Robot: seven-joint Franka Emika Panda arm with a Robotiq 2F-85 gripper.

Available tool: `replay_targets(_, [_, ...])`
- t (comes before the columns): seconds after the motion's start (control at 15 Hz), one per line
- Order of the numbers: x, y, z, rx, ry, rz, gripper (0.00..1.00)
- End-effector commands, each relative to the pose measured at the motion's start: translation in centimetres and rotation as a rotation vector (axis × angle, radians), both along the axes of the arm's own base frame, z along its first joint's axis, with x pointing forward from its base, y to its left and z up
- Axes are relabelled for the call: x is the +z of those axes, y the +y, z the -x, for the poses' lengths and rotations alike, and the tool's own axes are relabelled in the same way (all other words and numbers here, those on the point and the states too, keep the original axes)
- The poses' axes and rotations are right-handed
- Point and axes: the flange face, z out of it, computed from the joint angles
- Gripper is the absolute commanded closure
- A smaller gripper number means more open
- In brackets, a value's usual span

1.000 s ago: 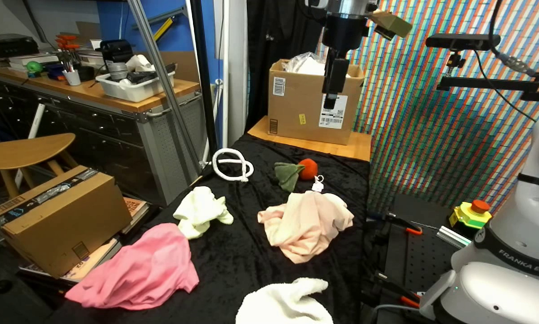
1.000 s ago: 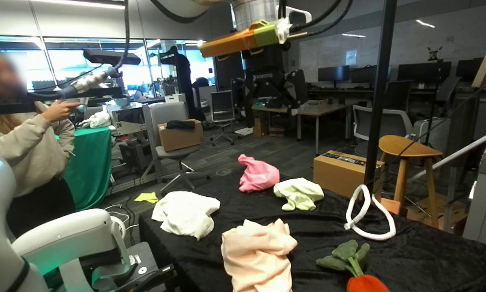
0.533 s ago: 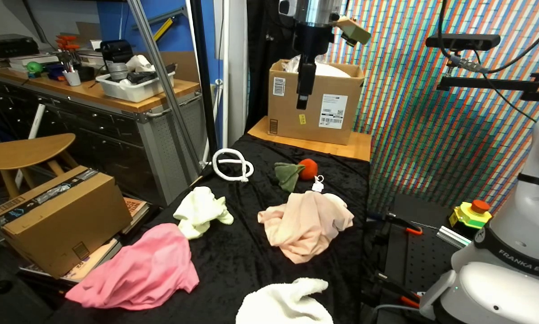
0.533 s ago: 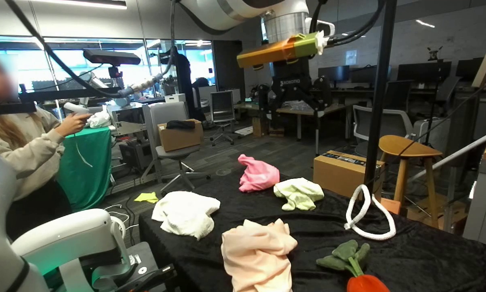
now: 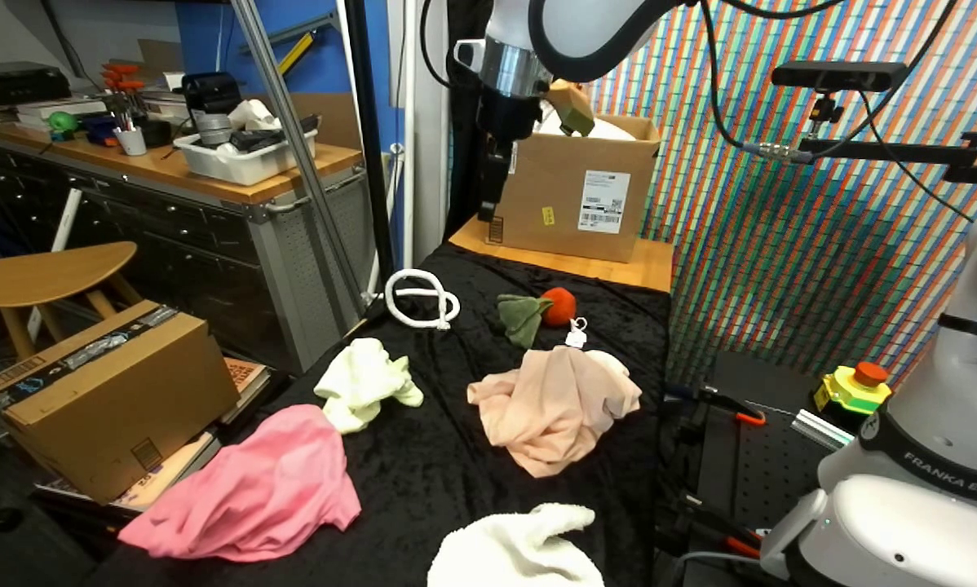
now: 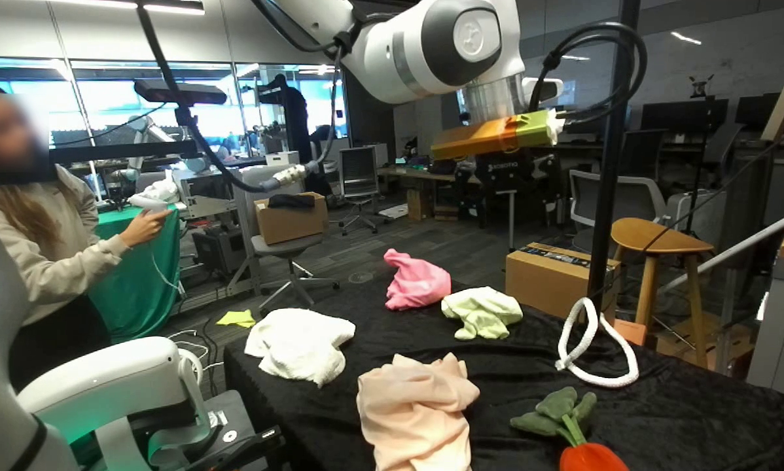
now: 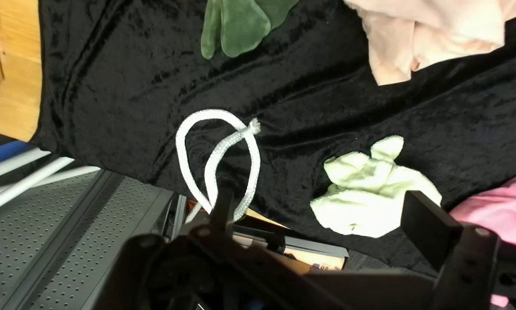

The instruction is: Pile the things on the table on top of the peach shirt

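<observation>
Your table [image 5: 411, 497]: black crushed-velvet cover, creased, faint sheen. On it you have peach shirt [image 5: 550, 408], soft matt cloth; bright pink garment [image 5: 268, 489], smooth matt fabric; pale yellow-white cloth [image 7: 370, 204], fuzzy, terry-like; white cloth [image 6: 299, 343], rough towel-like pile; plush vegetable [image 5: 559, 306], velvety green leaves, matt red body. By table edge, white rope [image 7: 211, 172], braided, frayed tip. Past velvet's edge, smooth wood surface [image 5: 658, 265] under matt brown cardboard box [image 5: 562, 183], paper label [image 5: 604, 202]. Your gripper [image 7: 320, 202]: matt black. Your arm [image 6: 375, 62]: smooth white shell, soft gloss.
</observation>
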Motion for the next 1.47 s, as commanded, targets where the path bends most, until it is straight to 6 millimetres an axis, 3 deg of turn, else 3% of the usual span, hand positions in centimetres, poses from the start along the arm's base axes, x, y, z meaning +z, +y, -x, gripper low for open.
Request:
replay_targets(0.0, [-2.5, 0.7, -3.8, 0.018, -0.035, -0.014, 0.00])
replay_targets(0.53, [-11.4, 2.6, -9.4, -0.036, 0.009, -0.045, 0.00])
replay_targets(0.87, [-15.6, 1.5, -12.4, -0.103, -0.027, 0.004, 0.00])
replay_targets(1.4, [-19.0, -1.5, -14.8, -0.188, -0.060, 0.035, 0.00])
